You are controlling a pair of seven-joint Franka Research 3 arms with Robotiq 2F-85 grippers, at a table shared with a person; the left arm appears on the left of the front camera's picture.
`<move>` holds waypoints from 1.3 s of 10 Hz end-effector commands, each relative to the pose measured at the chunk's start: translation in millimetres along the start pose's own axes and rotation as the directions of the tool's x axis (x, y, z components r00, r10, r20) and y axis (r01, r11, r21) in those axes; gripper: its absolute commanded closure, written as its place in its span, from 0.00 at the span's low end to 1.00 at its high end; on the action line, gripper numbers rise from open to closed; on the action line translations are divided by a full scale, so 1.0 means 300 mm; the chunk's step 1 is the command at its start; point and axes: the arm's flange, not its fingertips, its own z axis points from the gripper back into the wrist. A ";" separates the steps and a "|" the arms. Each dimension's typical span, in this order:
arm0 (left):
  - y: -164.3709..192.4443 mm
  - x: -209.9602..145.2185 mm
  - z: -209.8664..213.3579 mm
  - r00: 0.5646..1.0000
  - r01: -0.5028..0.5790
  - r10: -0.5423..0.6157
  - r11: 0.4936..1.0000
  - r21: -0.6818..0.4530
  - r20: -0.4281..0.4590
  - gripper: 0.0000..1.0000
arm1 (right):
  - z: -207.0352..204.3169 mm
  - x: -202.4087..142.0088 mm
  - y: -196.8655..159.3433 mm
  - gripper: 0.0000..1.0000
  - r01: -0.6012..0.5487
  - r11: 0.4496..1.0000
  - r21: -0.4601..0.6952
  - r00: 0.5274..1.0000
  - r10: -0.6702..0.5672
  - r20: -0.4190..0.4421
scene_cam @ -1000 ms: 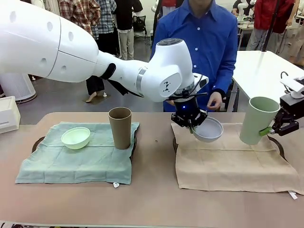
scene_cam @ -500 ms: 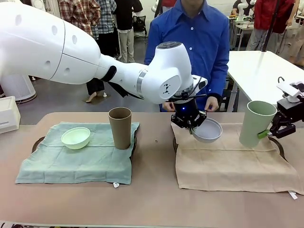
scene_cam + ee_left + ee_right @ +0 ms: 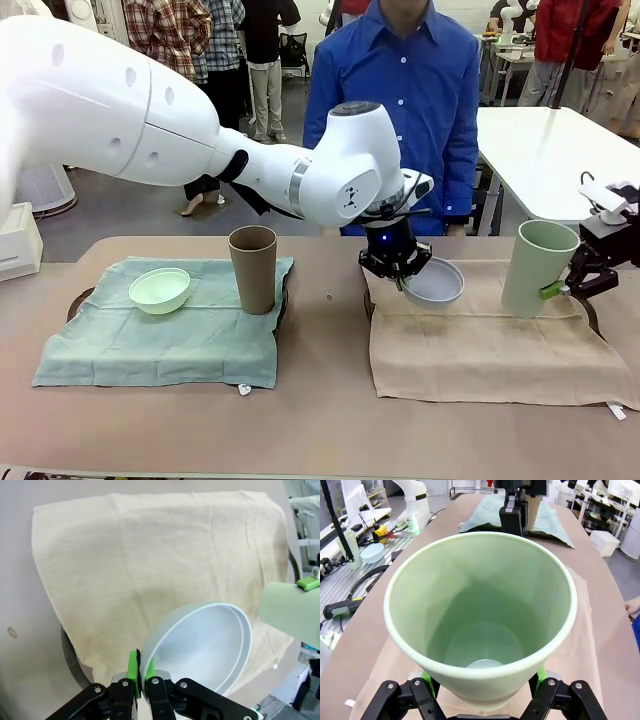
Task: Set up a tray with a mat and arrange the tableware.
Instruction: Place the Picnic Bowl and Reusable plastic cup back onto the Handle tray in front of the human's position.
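From my station I saw the left arm reaching in from the left side and across the middle of the bench (image 3: 320,420), its last joint bent so the wrist pointed straight down over the far-left corner of the beige mat (image 3: 490,345). The left gripper (image 3: 400,277) had its fingers pinched on the rim of the pale blue-white bowl (image 3: 433,283); in the left wrist view one green pad sat outside the rim and the other finger inside it, and the bowl (image 3: 202,650) hung tilted over the cloth, with a dark tray edge (image 3: 72,655) peeking out under the mat's border. The right arm came in low from the right edge, its wrist turned sideways, and the right gripper (image 3: 568,285) clasped the pale green cup (image 3: 538,268) near its base, fingers spread wide around it, holding it almost upright at the mat's far right. Looking down the right wrist camera, I could see straight into the cup's (image 3: 480,615) open mouth. On the green mat (image 3: 160,335) at the left, the mint green bowl (image 3: 160,290) and the brown cup (image 3: 253,268) stood apart from each other. A person in a blue shirt (image 3: 405,100) stood at the far side.
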 end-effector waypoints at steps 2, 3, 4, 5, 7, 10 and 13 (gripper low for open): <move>-0.004 0.036 -0.059 0.999 0.027 -0.027 0.999 -0.030 -0.024 0.96 | -0.022 -0.070 -0.064 0.18 -0.023 1.000 0.021 0.998 0.021 0.056; -0.011 0.040 -0.077 0.999 0.029 -0.030 0.999 -0.029 -0.032 0.96 | -0.035 -0.091 -0.071 0.18 -0.022 0.999 0.027 0.998 0.020 0.061; -0.012 0.040 -0.087 0.999 0.029 -0.029 0.999 -0.021 -0.041 0.96 | -0.049 -0.111 -0.078 0.18 -0.015 0.999 0.034 0.998 0.013 0.053; -0.012 0.038 -0.093 0.998 0.027 -0.028 1.000 -0.015 -0.049 0.85 | -0.052 -0.119 -0.083 0.11 -0.005 1.000 0.025 0.999 0.004 0.045; -0.010 0.032 -0.099 0.998 0.024 -0.025 1.000 -0.018 -0.058 0.25 | -0.043 -0.120 -0.076 0.00 0.007 1.000 0.002 1.000 -0.007 0.012; -0.007 0.027 -0.085 0.997 0.005 -0.005 1.000 -0.003 -0.075 0.00 | -0.009 -0.072 -0.031 0.00 0.147 0.983 -0.110 0.985 -0.155 -0.073; -0.003 -0.006 -0.021 0.998 0.028 -0.027 1.000 0.009 -0.055 0.23 | 0.073 -0.035 0.061 0.00 0.174 0.969 -0.173 0.971 -0.198 -0.132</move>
